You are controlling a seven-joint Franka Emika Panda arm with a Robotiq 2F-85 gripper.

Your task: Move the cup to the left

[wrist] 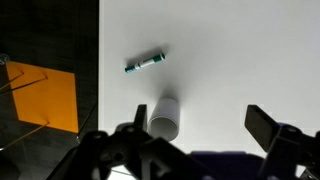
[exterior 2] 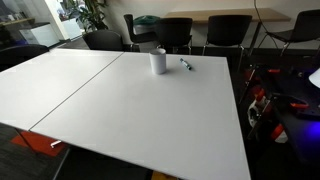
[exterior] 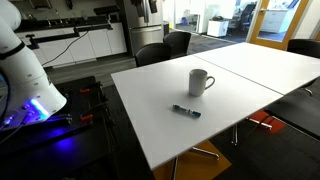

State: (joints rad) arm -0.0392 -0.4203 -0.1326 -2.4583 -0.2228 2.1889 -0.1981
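The white cup (exterior: 201, 82) stands upright on the white table (exterior: 240, 110), its handle to one side. It also shows in an exterior view (exterior 2: 158, 61) near the table's far edge, and in the wrist view (wrist: 165, 117) from above. A green marker pen (exterior: 186, 111) lies on the table close to the cup, also seen in the wrist view (wrist: 146, 63). My gripper (wrist: 198, 125) is open and empty, high above the table, with the cup just inside its left finger's line of sight. Only one exterior view shows the gripper itself.
Black chairs (exterior: 165, 48) stand around the table. An orange carpet tile (wrist: 45, 95) sits on the floor beside the table's edge. The robot's white base (exterior: 25, 70) with blue light stands beside the table. A second table top (exterior: 275, 60) adjoins.
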